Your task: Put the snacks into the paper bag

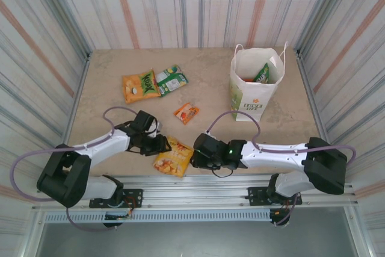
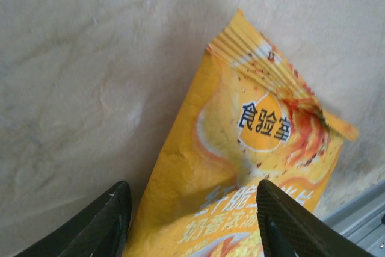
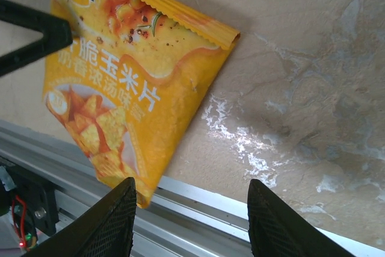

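The yellow-orange bag [image 1: 174, 156] lies flat at the table's near edge, between my two grippers. My left gripper [image 1: 162, 144] is open low over its left end; in the left wrist view the bag [image 2: 240, 167] lies between the spread fingers [image 2: 102, 227]. My right gripper [image 1: 195, 156] is open just right of the bag [image 3: 120, 76], with bare table and the rail between its fingertips [image 3: 111, 221]. The white paper bag [image 1: 255, 85] stands upright at the back right, with a green packet [image 1: 261, 73] inside. An orange packet [image 1: 139, 85], a green-white packet [image 1: 171, 80] and a tiny orange sachet [image 1: 186, 113] lie mid-table.
A metal rail [image 1: 228, 183] runs along the near table edge, and the yellow bag's corner overhangs it [image 3: 141, 194]. Striped walls close in the left, back and right sides. A finger of the left gripper [image 3: 36, 34] reaches into the right wrist view.
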`<state>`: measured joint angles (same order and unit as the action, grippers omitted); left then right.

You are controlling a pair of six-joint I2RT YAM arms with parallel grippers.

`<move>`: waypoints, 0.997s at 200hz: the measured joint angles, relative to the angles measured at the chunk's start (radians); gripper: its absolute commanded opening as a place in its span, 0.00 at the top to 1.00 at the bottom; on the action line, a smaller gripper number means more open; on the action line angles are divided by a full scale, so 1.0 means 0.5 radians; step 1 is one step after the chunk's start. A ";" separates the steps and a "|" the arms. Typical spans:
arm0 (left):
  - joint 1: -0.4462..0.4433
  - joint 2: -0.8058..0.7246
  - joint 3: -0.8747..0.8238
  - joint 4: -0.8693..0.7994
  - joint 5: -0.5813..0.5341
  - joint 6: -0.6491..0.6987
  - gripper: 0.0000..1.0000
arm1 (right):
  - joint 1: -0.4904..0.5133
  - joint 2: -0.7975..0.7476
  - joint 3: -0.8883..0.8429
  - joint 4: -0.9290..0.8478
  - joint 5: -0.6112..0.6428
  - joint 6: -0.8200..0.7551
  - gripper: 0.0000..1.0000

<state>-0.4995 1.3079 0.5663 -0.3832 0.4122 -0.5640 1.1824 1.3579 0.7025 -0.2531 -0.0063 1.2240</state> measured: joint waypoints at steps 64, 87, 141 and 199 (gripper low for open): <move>-0.083 -0.105 -0.108 0.050 0.030 -0.144 0.50 | -0.051 0.204 -0.059 0.249 -0.153 0.053 0.51; -0.109 -0.093 -0.113 0.083 0.030 -0.172 0.54 | -0.082 0.277 -0.085 0.354 -0.202 0.060 0.52; -0.179 -0.005 -0.108 0.214 0.055 -0.198 0.61 | -0.167 0.300 -0.256 0.798 -0.291 0.172 0.53; -0.266 0.212 -0.008 0.414 0.119 -0.228 0.63 | -0.224 0.247 -0.500 1.230 -0.287 0.260 0.53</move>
<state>-0.6327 1.4139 0.5621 -0.1764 0.4717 -0.6781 1.0706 1.4815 0.4522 0.3618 -0.1497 1.3540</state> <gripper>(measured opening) 0.372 0.468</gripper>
